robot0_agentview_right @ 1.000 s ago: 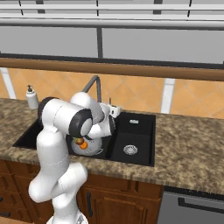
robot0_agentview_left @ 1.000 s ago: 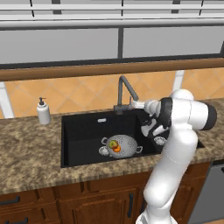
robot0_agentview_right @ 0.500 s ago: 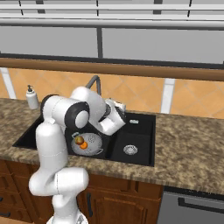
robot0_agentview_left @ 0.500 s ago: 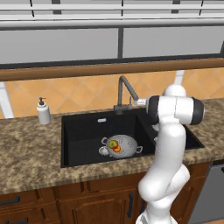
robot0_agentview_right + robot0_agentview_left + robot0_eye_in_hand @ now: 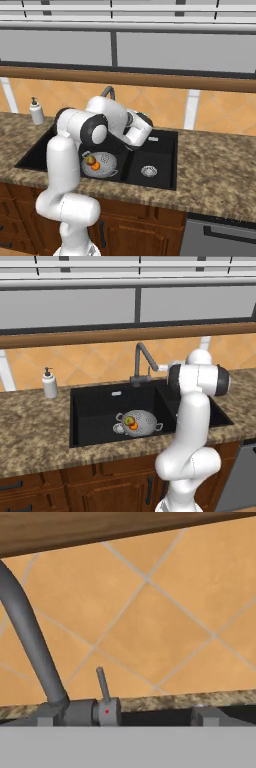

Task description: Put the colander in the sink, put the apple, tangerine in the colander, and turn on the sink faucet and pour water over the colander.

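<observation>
The grey colander [image 5: 142, 421] [image 5: 104, 166] stands in the large bowl of the black sink [image 5: 95, 411] [image 5: 162, 152]. Inside it lie the apple [image 5: 129, 420] [image 5: 90, 160] and the tangerine [image 5: 134, 426] [image 5: 96, 166]. My gripper [image 5: 167, 365] [image 5: 125, 718] hangs above the sink's back edge, level with the sink faucet [image 5: 141, 362] [image 5: 29, 644], and faces the tiled wall. Its jaws stand open and empty. The faucet's small lever [image 5: 103, 685] rises upright between the fingertips [image 5: 204, 714] in the hand view. Water is out of view.
A white soap pump bottle [image 5: 49, 384] [image 5: 36, 111] stands on the granite counter [image 5: 35, 431] left of the sink. The small bowl's silver drain [image 5: 148, 171] lies to the right. A wooden ledge [image 5: 100, 529] runs above the orange tiles behind the faucet.
My hand has risen out of the sink's right side and turned toward the faucet and back wall. The jaws have stayed open. The colander and fruits have not moved.
</observation>
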